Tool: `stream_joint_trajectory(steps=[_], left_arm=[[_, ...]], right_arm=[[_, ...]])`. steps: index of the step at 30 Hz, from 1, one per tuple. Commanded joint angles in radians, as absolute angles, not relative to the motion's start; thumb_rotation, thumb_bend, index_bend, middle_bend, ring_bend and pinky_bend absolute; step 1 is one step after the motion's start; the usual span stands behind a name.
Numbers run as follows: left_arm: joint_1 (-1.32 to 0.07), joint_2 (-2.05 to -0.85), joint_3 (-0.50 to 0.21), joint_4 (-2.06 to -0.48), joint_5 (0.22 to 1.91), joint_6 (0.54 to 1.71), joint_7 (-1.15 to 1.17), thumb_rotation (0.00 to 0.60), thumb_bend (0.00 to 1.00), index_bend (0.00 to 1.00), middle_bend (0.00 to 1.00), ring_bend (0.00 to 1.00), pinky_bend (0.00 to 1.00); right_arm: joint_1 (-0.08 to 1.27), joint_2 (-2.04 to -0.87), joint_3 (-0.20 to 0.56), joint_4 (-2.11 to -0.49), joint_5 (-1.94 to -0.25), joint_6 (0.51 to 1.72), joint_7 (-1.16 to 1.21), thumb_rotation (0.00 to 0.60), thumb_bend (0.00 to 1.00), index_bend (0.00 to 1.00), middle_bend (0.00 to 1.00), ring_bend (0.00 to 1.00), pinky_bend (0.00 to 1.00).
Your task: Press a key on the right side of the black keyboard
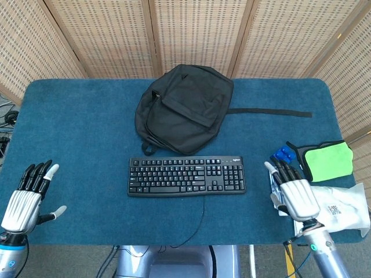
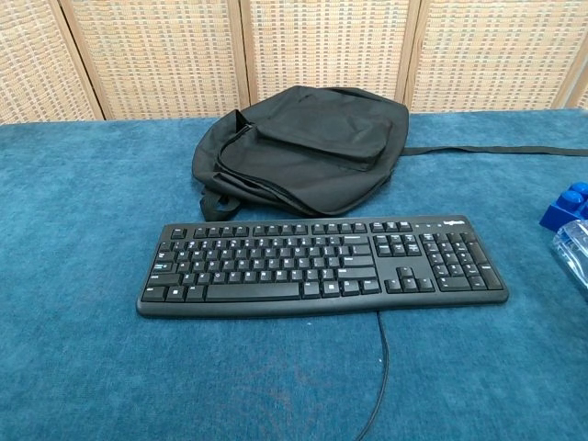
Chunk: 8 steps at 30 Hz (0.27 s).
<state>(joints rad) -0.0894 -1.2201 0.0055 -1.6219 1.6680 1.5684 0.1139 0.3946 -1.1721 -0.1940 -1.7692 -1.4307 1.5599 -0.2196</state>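
Right hand: the right hand (image 1: 297, 194) hovers with fingers spread and straight, holding nothing; it shows in the head view only.
Black keyboard: the black keyboard (image 1: 186, 175) lies flat on the blue table (image 1: 87, 145), just to the left of the right hand and apart from it; its number keys are the end nearest that hand.
Left hand: the left hand (image 1: 26, 197) is open with fingers apart, at the table's near left edge, well apart from the keyboard.
Beyond the keyboard: a black backpack (image 1: 182, 107) lies farther from both hands.
Under the right hand: a clear packet (image 2: 574, 253) and blue blocks (image 1: 280, 153) sit by its fingertips.
Right of that hand: a green cloth (image 1: 327, 160) and a white bag (image 1: 342, 208).
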Motion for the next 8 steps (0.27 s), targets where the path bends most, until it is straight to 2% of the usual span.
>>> stream_joint_trajectory(steps=[1, 8], left_arm=[[-0.090, -1.222, 0.004, -1.620, 1.666, 1.566, 0.116, 0.600, 0.00, 0.00, 0.00, 0.00, 0.00], [-0.086, -1.223, 0.003, -1.615, 1.665, 1.575, 0.116, 0.600, 0.00, 0.00, 0.00, 0.00, 0.00]], right_arm=[[0.287, -1.162, -0.222, -1.641, -1.513, 1.663, -0.118, 0.600, 0.37, 0.00, 0.00, 0.00, 0.05], [0.205, -1.180, -0.201, -1.555, -1.563, 1.741, -0.070, 0.600, 0.35, 0.00, 0.00, 0.00, 0.00]])
